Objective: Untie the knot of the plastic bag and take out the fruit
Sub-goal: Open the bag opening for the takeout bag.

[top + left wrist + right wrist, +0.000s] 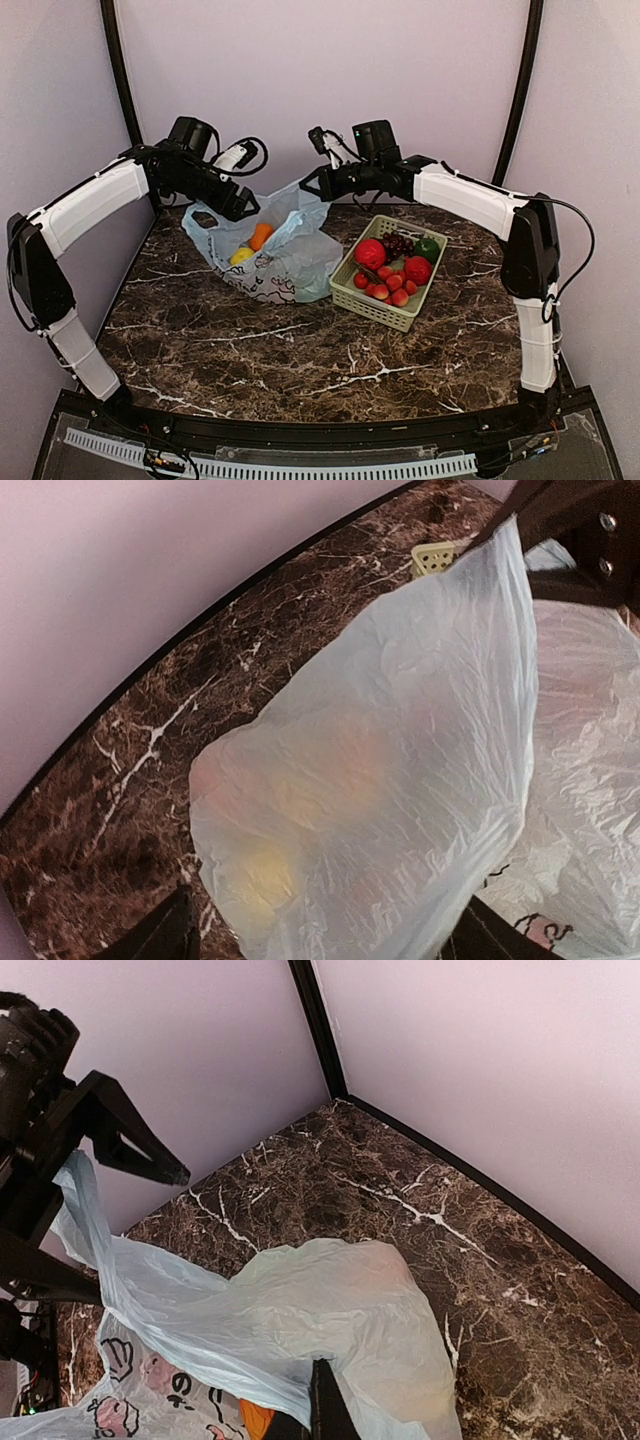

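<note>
The light blue plastic bag (285, 255) lies at the back middle of the table with its mouth held up and open. No tied knot shows on it. Inside sit an orange fruit (261, 236) and a yellow fruit (241, 256), which glow through the film in the left wrist view as a yellow fruit (262, 870) and an orange fruit (340, 765). My left gripper (243, 208) is open, its fingers (165, 935) wide apart with bag film draped between them. My right gripper (320, 1385) is shut on the bag's rim (300, 1360), beside the orange fruit (258, 1418).
A pale green lattice basket (375, 308) stands right of the bag, holding large red fruits, a dark green one, strawberries and grapes. One bag handle loop (205, 220) stands up off the marble at the left. Walls close off the back and both sides.
</note>
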Available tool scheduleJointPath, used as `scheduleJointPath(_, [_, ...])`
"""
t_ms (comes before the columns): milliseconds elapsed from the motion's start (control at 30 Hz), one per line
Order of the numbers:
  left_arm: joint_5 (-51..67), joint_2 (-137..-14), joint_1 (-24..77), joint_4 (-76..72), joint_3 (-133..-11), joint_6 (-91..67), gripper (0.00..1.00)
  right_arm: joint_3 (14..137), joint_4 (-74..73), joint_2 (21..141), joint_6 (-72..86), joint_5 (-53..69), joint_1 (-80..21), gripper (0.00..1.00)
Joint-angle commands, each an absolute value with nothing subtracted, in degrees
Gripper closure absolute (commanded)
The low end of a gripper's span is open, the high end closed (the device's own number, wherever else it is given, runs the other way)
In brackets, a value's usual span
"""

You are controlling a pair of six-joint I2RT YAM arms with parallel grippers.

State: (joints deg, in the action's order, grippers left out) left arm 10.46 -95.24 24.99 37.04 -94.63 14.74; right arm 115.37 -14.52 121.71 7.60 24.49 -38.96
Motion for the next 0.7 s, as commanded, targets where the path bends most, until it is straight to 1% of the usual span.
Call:
scheduleJointPath(0, [14.4, -96.5, 25.1, 39.2, -96.0, 13.5, 0.38, 114.7, -12.8, 120.5, 7.2, 24.9, -39.1, 1.00])
scheduleJointPath(33, [14.2, -96.5, 25.1, 39.2, -96.0, 13.1, 0.46, 114.6, -12.8, 120.4, 7.2, 24.8, -39.1, 1.00])
scheduleJointPath(67, [14.1, -96.5, 25.1, 39.0, -95.8, 12.9, 0.63, 114.5, -12.8, 120.3, 7.2, 24.8, -39.1, 1.00])
scheduleJointPath(100, [13.9, -96.3, 25.1, 38.7, -95.6, 12.6, 0.70, 114.5, -12.8, 120.1, 7.2, 24.7, -39.0, 1.00])
scheduleJointPath(133, [13.6, -95.7, 25.1, 37.8, -95.0, 12.4, 0.84, 114.4, -12.8, 119.9, 7.2, 24.7, -39.1, 1.00])
scheduleJointPath(200, [12.6, -94.6, 25.1, 36.3, -93.7, 11.9, 0.97, 114.0, -13.0, 119.4, 7.2, 24.5, -39.1, 1.00])
scheduleJointPath(233, [12.3, -94.1, 25.1, 35.9, -93.3, 11.4, 0.98, 113.9, -13.2, 119.1, 7.2, 24.4, -39.1, 1.00])
scheduleJointPath(267, [12.4, -93.0, 25.1, 35.0, -92.4, 11.1, 0.99, 113.8, -13.7, 118.7, 7.0, 24.1, -39.1, 0.97])
scheduleJointPath(300, [12.8, -92.4, 25.1, 34.5, -91.5, 10.3, 0.99, 113.5, -14.1, 118.1, 6.7, 23.7, -39.1, 0.89])
scheduleJointPath(400, [14.9, -87.5, 25.1, 31.1, -89.1, 8.5, 0.99, 112.8, -16.0, 116.0, 5.8, 22.4, -39.1, 0.57])
scheduleJointPath(500, [16.9, -83.4, 25.1, 28.2, -85.1, 6.4, 0.99, 110.8, -17.1, 112.4, 5.0, 21.1, -39.3, 0.31])
scheduleJointPath(567, [18.4, -80.8, 25.1, 26.9, -83.0, 5.5, 0.99, 108.3, -17.1, 108.9, 4.6, 19.7, -39.7, 0.23])
scheduleJointPath(667, [20.6, -79.1, 25.1, 25.5, -80.3, 3.9, 0.99, 104.8, -16.8, 104.6, 4.0, 17.6, -41.0, 0.18])
